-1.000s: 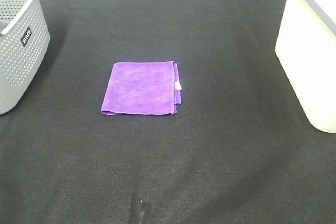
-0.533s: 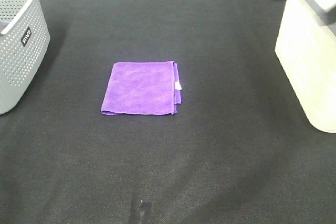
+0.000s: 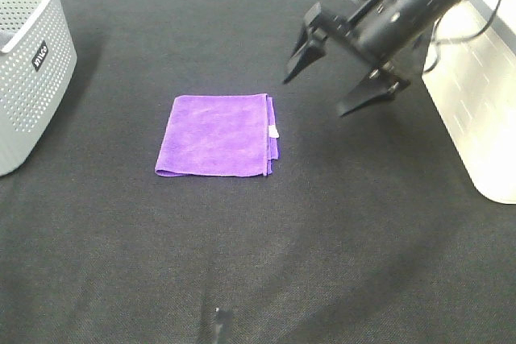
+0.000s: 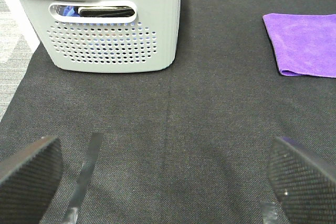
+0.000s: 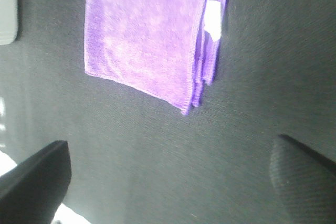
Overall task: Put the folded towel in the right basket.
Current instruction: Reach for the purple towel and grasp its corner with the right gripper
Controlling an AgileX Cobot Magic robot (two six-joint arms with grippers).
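A folded purple towel (image 3: 216, 135) with a small white tag lies flat on the black table, near the middle. It also shows in the left wrist view (image 4: 304, 44) and the right wrist view (image 5: 152, 30). My right gripper (image 3: 314, 94) is open and empty, in the air to the right of the towel, apart from it. The cream right basket (image 3: 476, 86) stands at the right edge. My left gripper (image 4: 163, 174) is open and empty over bare table, out of the high view.
A grey perforated basket (image 3: 28, 70) stands at the left edge; the left wrist view shows it (image 4: 113, 30) holding dark items. The black cloth table (image 3: 258, 263) spreads around the towel. A cable hangs by my right arm over the cream basket.
My right arm has swung in from the upper right, past the cream basket, and now hangs open to the right of the towel. The towel has not moved.
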